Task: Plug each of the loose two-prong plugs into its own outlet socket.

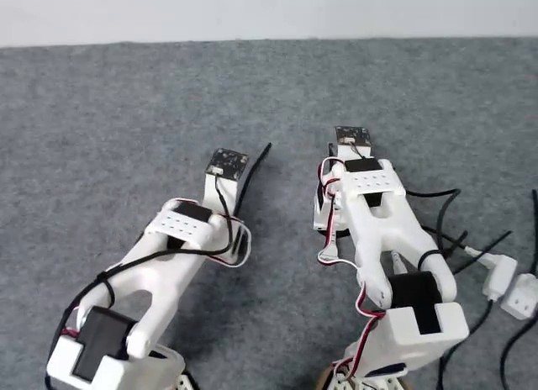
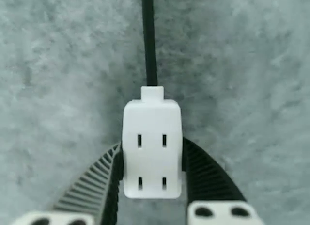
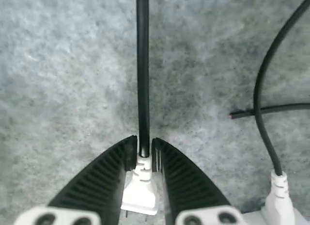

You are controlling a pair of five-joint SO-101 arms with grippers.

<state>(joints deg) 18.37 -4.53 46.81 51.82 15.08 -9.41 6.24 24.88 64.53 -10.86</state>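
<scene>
Your left gripper (image 2: pixel 151 154) is pinching the white outlet socket (image 2: pixel 152 137) by its two sides. Its four slots face the wrist camera, and its black cord (image 2: pixel 149 40) runs straight away over the grey felt mat (image 2: pixel 58 65). Your right gripper (image 3: pixel 144 146) is clamped around a white two-prong plug (image 3: pixel 140 188), at the ribbed neck where the black cable (image 3: pixel 142 65) leaves it. A second white plug (image 3: pixel 277 205) lies near it on the mat, untouched.

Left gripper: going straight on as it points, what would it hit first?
Its fingers clamp a white plastic socket block; beyond lies only its black cord on the grey felt table, though depth is unclear.
</scene>
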